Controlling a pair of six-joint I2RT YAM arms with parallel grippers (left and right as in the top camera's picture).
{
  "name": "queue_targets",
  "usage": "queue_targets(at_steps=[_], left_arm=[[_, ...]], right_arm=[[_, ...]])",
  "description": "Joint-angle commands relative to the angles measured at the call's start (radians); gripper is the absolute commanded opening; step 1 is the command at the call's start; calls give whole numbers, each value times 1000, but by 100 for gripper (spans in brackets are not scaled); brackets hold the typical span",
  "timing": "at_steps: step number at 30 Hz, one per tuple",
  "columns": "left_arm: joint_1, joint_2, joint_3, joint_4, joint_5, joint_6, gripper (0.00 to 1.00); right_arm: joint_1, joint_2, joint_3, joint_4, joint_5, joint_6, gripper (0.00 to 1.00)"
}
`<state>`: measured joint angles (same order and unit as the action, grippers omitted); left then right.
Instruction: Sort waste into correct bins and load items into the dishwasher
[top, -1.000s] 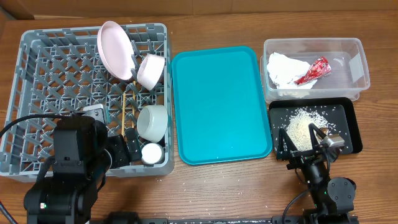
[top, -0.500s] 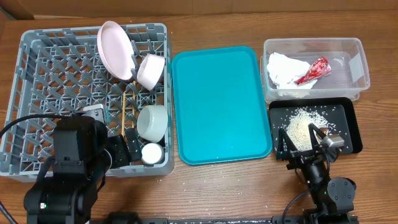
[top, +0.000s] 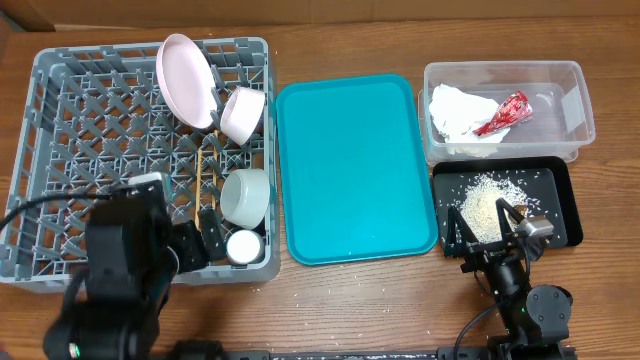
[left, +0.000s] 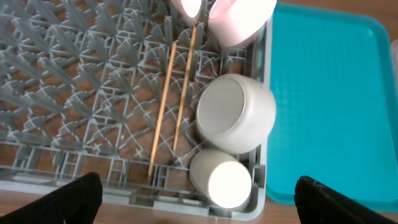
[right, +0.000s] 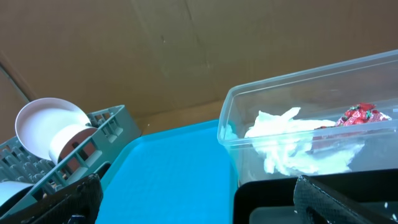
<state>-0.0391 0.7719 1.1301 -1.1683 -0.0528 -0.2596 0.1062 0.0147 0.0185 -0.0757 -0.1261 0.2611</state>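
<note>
The grey dish rack (top: 60, 120) holds the round pinkish plate (top: 187, 80), a pinkish bowl (top: 243, 112), a pale bowl (top: 246, 195), the white cup (top: 243, 246) and the chopsticks (top: 208, 170). My left gripper (top: 203, 240) is open and empty over the rack's front right corner. The left wrist view shows the cup (left: 221, 178), bowl (left: 236, 113) and chopsticks (left: 165, 99) between the spread fingers (left: 199, 211). The clear tub (top: 575, 95) holds the napkin (top: 458, 112) and red wrapper (top: 505, 113). The black tray (top: 560, 200) holds the rice (top: 485, 205). My right gripper (top: 485, 235) is open and empty at its front edge.
The teal serving tray (top: 355, 170) lies between rack and bins, with nothing on it. A few grains lie on the wooden table in front of it. The right wrist view shows the tub (right: 298, 93), the teal tray (right: 174, 168) and a cardboard wall behind.
My left arm has shifted slightly back toward the table's front edge. The right arm and all objects have not moved.
</note>
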Motion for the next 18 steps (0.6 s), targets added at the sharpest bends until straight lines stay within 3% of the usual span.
queue_targets(at_steps=[1, 8, 18], left_arm=[[23, -174, -169, 177, -40, 1, 100], [80, -444, -508, 478, 6, -18, 100], [80, -653, -805, 673, -2, -11, 100]], right_arm=[[6, -12, -11, 3, 1, 0, 100], [6, -12, -11, 3, 1, 0, 100], [6, -12, -11, 3, 1, 0, 100]])
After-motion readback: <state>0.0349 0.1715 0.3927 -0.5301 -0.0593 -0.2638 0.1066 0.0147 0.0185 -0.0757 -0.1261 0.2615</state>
